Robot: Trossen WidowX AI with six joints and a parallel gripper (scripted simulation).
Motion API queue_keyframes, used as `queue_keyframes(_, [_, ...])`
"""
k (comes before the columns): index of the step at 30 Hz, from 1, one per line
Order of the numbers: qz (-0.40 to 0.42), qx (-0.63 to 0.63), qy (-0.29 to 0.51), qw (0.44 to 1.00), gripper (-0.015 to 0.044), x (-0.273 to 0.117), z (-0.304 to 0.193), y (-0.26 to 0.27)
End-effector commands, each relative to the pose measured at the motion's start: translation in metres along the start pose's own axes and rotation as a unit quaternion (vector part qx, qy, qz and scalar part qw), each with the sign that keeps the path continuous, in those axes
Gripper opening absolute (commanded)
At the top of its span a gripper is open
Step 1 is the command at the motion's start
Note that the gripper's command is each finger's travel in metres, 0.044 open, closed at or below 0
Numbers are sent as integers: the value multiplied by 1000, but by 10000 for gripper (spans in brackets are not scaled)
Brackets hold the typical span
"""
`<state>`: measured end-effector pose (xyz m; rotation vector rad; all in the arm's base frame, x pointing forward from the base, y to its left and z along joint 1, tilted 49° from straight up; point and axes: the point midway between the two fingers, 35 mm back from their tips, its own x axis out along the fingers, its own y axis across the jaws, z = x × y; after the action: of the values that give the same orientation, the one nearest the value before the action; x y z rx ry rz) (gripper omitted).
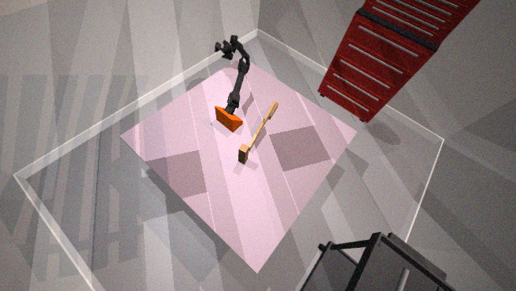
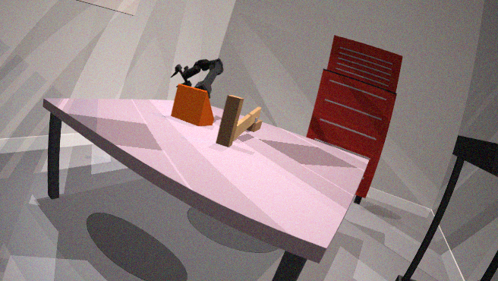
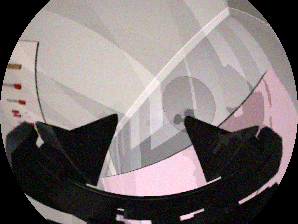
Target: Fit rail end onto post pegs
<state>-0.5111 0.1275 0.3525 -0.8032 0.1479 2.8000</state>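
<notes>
Rail (image 1: 260,127) lies on the pink counter (image 2: 266,190), running from the post (image 1: 244,153) toward the far side. Its near end sits low, just in front of the post's base; its far end is raised on the low footboard block (image 2: 256,125). In the exterior view the rail slopes upward away from the post, so it is not level. The pegs on the post and the holes in the rail end are too small to make out in any view.

Post stands upright on the counter, seen as a tall wooden block (image 2: 229,121) in the exterior view. Whether the rail end touches it cannot be told; the two appear at least very close at counter level.

Orange wedge-shaped block (image 1: 229,118) stands beside the post, on the arm's side of the rail, apart from both. The arm's base rises just behind this block.

Arm (image 1: 238,80) reaches up and away from the post, folded back toward the far edge of the counter. The fingers (image 1: 222,47) are well apart from the post and the rail, held high above the counter's far edge. In the wrist view both fingers show as dark points spread wide, with only the counter edge and floor between them; they are open and grip nothing.

Red drawer cabinet (image 2: 353,121) stands on the floor beyond the counter, well away from the post.
</notes>
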Motion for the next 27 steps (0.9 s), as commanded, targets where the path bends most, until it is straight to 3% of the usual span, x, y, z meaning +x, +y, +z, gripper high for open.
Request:
queue_keyframes(1, [-1,0,0,1000,426,0,0,-1])
queue_keyframes(12, [-77,-8,-23,997,440,-31,6,-103])
queue_keyframes(27, [-306,-8,-68,949,440,-189,-2,-283])
